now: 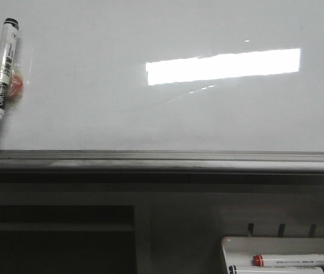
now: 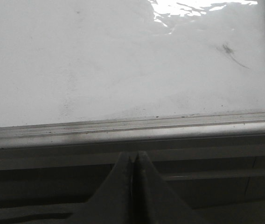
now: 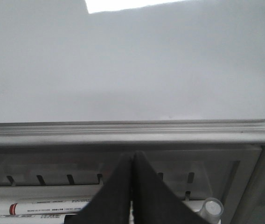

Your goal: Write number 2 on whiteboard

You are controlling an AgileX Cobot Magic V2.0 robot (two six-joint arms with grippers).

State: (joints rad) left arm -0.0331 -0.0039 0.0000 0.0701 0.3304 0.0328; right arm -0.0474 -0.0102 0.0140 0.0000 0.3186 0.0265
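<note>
Currently no number 2 on the large glossy white whiteboard (image 1: 93,51). Uncapped white black-tipped marker (image 1: 0,74) sits against its left side, ready. Left gripper (image 2: 133,161) and right gripper (image 3: 131,161) jaws pressed together, empty, below grey metal ledge (image 1: 162,161); white pen tray (image 1: 236,245) under right.

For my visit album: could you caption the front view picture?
Blank whiteboard with an uncapped marker stuck at its left, tip down, and a pen tray below at right.
</note>
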